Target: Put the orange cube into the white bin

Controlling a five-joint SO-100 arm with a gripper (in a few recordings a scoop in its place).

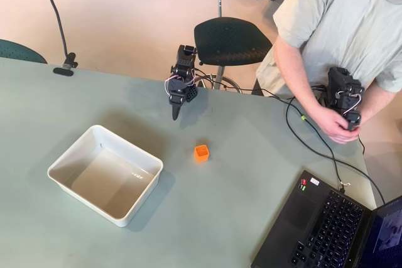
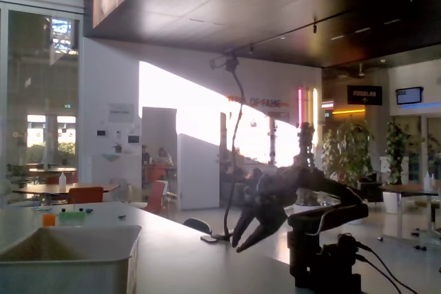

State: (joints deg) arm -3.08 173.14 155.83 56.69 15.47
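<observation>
The orange cube [image 1: 201, 152] sits on the grey-green table, a short way right of the white bin [image 1: 105, 174], which holds nothing. In the overhead view my black gripper [image 1: 176, 112] hangs above the table behind the cube, up and to its left, pointing down, with nothing in it. From the low fixed view the gripper [image 2: 249, 244] is a dark silhouette with its two fingers nearly closed, over the table to the right of the bin [image 2: 69, 259].
A person stands at the table's far right. An open laptop [image 1: 326, 227] lies at the front right, with cables [image 1: 308, 136] running across the table. A clamp with a gooseneck [image 1: 65, 66] grips the far left edge. A black chair [image 1: 231, 41] stands behind the arm.
</observation>
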